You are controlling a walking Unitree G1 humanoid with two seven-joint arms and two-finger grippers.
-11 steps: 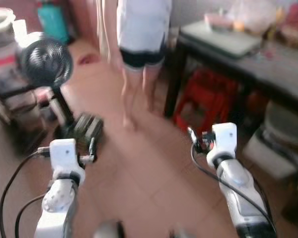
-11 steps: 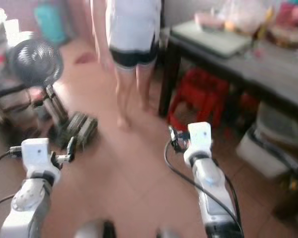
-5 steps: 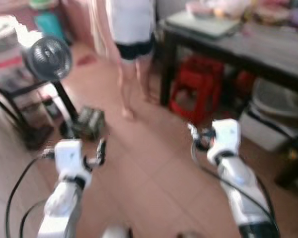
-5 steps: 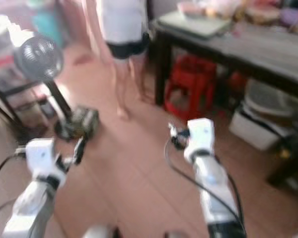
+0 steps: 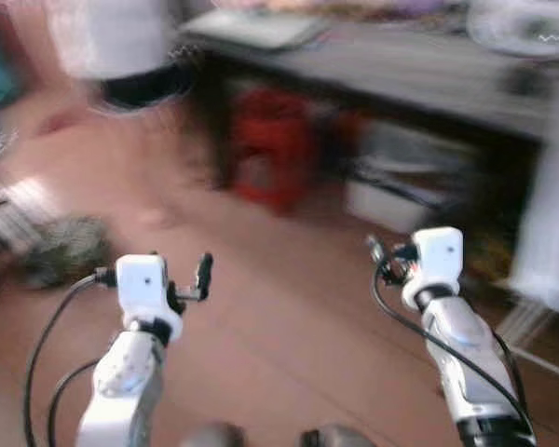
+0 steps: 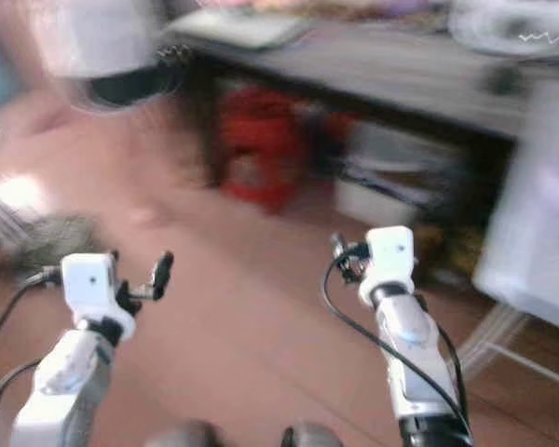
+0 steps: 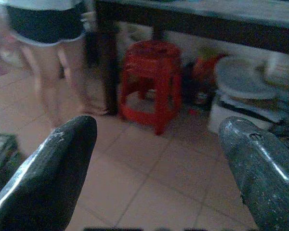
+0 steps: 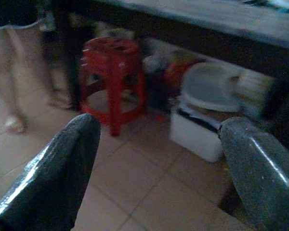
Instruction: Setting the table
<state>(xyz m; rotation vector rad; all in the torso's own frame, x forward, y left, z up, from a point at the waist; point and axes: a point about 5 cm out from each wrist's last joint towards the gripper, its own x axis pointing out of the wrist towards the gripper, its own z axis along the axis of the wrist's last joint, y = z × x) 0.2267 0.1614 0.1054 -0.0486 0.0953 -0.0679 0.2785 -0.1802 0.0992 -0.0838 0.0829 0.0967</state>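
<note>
Travel is the step in hand, as I judge it: nothing is picked up and both arms are held out in front over the tiled floor (image 7: 149, 183), aimed toward the table (image 5: 419, 70). The head views are smeared with blur, so the tabletop clutter cannot be read; a pale flat thing lies near its left end and something white and round sits at its far right, but I cannot tell what either is.

Left gripper (image 7: 156, 168) is empty with its fingers (image 7: 48, 178) spread wide; between them the wrist view looks at a red stool (image 7: 151, 82) standing under the table edge beside a dark table leg (image 7: 106, 57). Right gripper (image 8: 159, 168) is likewise spread and holds nothing; past it sit the same stool, a white tub (image 8: 209, 91) and a white box (image 8: 197, 132) tucked under the table. A person (image 7: 45, 43) in dark shorts stands on the floor to the left of the stool, near the table corner.

Next move, by my reckoning, calls for closing in on the table until its top is in reach and the view steadies, then finding whatever tableware is to be laid out. The person's legs and the stool are off to the left, away from the path.
</note>
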